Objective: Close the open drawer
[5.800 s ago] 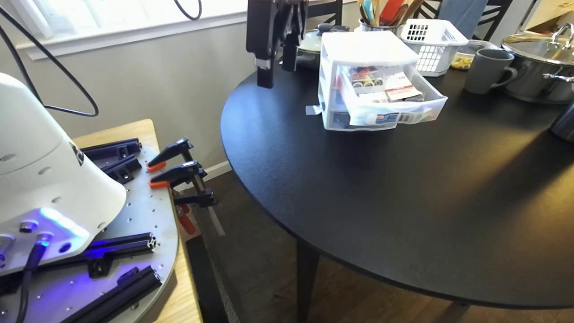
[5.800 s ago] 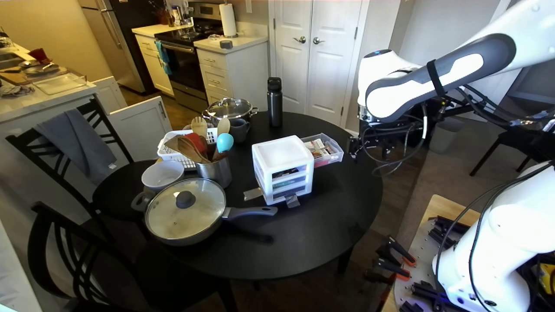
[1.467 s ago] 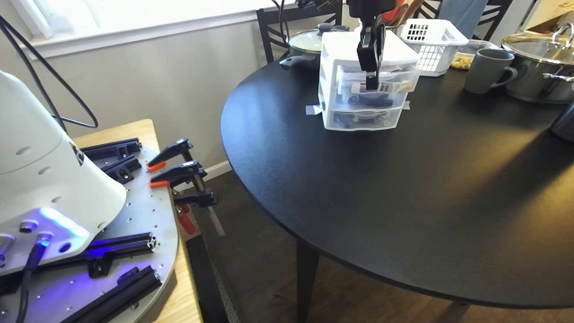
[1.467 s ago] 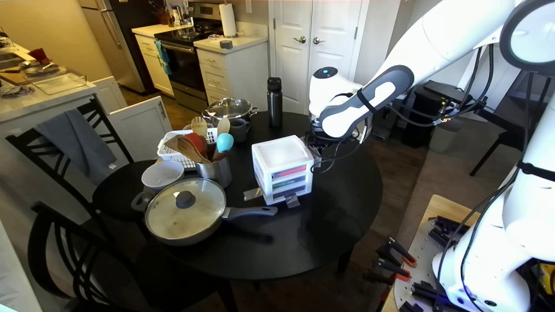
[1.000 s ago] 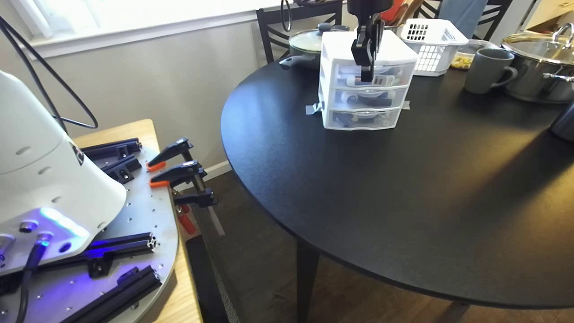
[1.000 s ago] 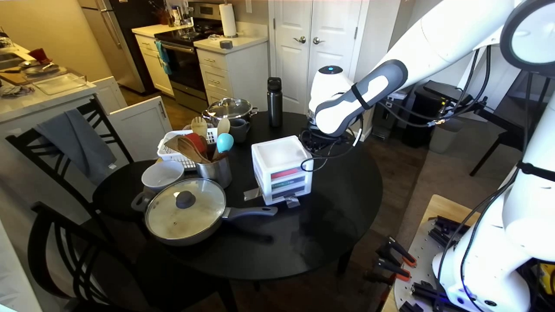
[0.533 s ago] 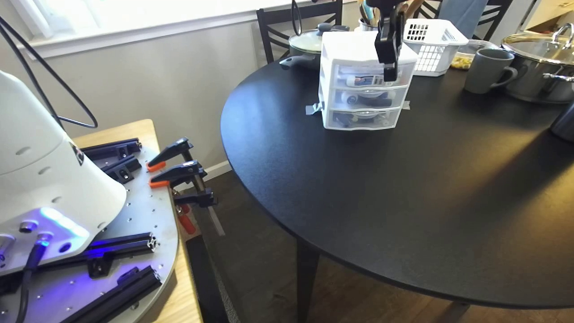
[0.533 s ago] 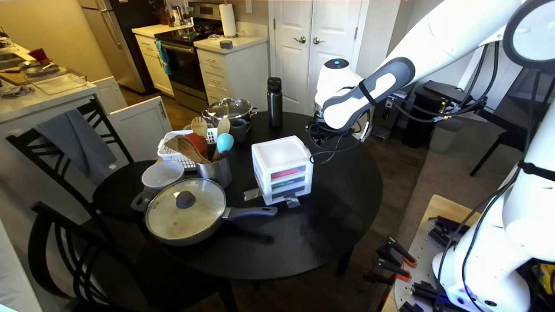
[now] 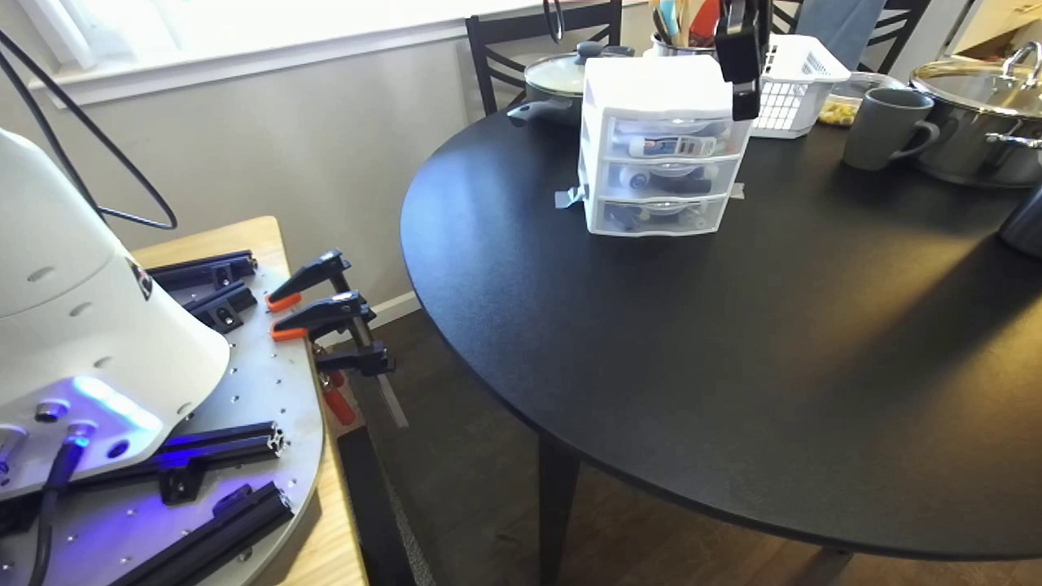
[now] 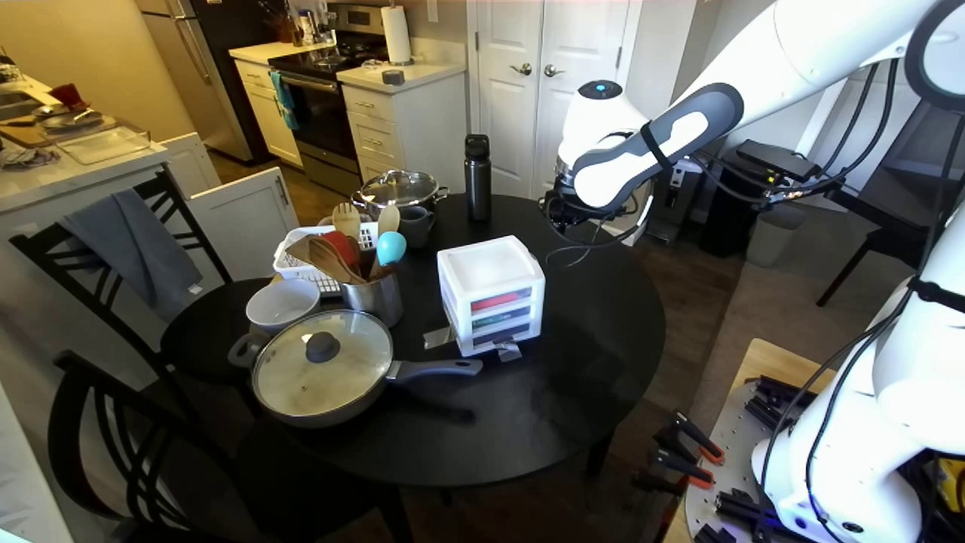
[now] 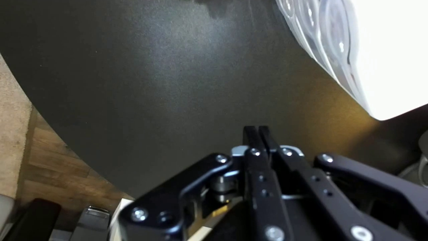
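Observation:
The drawer (image 9: pixel 672 142) is the top one in a small white-framed unit (image 10: pixel 490 268). It sits level with the drawers below, pushed fully in as far as I can tell. A label shows through its clear front in an exterior view, and red contents show through the unit's side in an exterior view (image 10: pixel 501 300). My gripper (image 11: pixel 255 129) is shut, its fingertips nearly together with nothing between them. In the wrist view it hangs above the black table, apart from the drawer fronts (image 11: pixel 334 33). In an exterior view the gripper (image 9: pixel 745 106) overlaps the unit's upper corner.
Tape (image 9: pixel 570 198) lies at the unit's foot. Around it stand a white lattice basket (image 9: pixel 794 102), a grey mug (image 9: pixel 887 126), a steel pot (image 9: pixel 985 134), a lidded pan (image 10: pixel 324 369), a utensil holder (image 10: pixel 379 302) and a tall bottle (image 10: pixel 477 185). The round table's edge (image 11: pixel 63 142) curves nearby.
Several seconds ago the drawer stuck well out; by a second ago it was in line with the others. Since then my gripper has drawn back from its front, up and away, staying shut.

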Controlling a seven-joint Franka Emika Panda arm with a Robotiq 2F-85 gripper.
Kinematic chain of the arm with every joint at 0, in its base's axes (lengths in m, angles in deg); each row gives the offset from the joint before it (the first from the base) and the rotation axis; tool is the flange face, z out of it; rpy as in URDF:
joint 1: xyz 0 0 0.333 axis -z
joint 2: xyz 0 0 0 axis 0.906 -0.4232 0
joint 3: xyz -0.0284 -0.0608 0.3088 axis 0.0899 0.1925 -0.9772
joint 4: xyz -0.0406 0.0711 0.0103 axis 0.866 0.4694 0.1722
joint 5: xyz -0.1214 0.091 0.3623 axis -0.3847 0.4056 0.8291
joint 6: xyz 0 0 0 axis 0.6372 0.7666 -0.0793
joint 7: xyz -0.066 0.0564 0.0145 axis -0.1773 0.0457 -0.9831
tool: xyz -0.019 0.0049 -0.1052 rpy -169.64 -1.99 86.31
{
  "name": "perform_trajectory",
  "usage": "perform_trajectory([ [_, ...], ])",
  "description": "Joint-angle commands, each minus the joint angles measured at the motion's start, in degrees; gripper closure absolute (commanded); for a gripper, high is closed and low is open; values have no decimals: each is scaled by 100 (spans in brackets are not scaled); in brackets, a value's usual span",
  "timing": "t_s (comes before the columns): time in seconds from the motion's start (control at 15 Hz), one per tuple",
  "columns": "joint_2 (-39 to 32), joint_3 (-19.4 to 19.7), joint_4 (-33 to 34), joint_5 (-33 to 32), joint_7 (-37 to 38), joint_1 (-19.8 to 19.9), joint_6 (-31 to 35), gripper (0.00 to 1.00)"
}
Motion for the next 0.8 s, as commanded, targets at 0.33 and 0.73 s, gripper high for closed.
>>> perform_trajectory([
  [0.33, -8, -96, 11, -2, -9, 87, -11, 69],
  [0.73, -8, -96, 11, -2, -9, 87, -11, 69],
])
